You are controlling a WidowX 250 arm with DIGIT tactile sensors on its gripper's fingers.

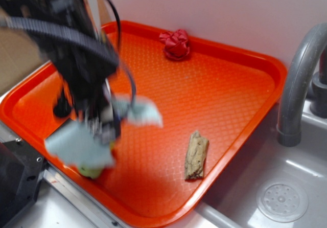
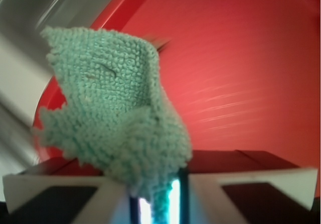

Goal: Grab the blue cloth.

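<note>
Exterior view: we find the gripper (image 1: pixel 104 128) over the near-left part of the orange tray (image 1: pixel 230 80), with the blue cloth (image 1: pixel 82 146) hanging from it in blurred folds. A green toy (image 1: pixel 92 172) sits directly beneath the cloth. A piece of wood (image 1: pixel 196 155) and a red bundle (image 1: pixel 176 44) lie well apart.

Wrist view: the jaws stand narrow, pinching one bunched corner of the cloth (image 2: pixel 115 118); most of it fans out free above the tray (image 2: pixel 241 73).

Risks, in our judgement: the thin corner could slip from so small a hold, and trailing fabric may drag the toy.
</note>
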